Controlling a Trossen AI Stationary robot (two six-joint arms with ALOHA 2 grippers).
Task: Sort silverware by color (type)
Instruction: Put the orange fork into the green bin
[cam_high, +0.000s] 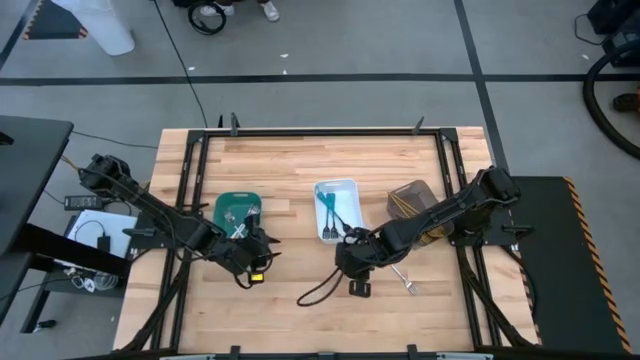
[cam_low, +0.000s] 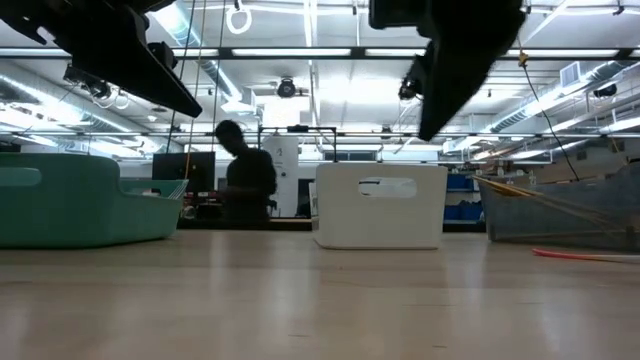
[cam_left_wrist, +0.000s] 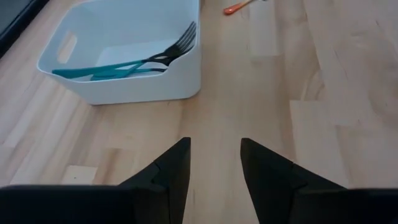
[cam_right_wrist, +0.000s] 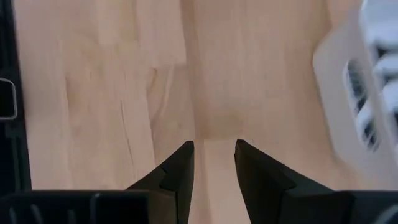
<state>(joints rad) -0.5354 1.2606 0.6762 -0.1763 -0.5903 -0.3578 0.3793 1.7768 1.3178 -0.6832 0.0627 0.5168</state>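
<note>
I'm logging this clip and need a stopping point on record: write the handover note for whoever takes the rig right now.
Left claw: open, empty, over bare table near the teal tray.
Right claw: open, empty, beside the white tray.
Done: blue-handled forks lie in the white tray; some silverware is in the teal tray and the grey-brown tray.
Left: one orange-handled piece lies loose on the table by the right arm.

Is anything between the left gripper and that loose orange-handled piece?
Nothing on the table: bare wood runs from the left gripper to the orange-handled piece. White tray sits beside that line; right gripper hangs above it.
</note>
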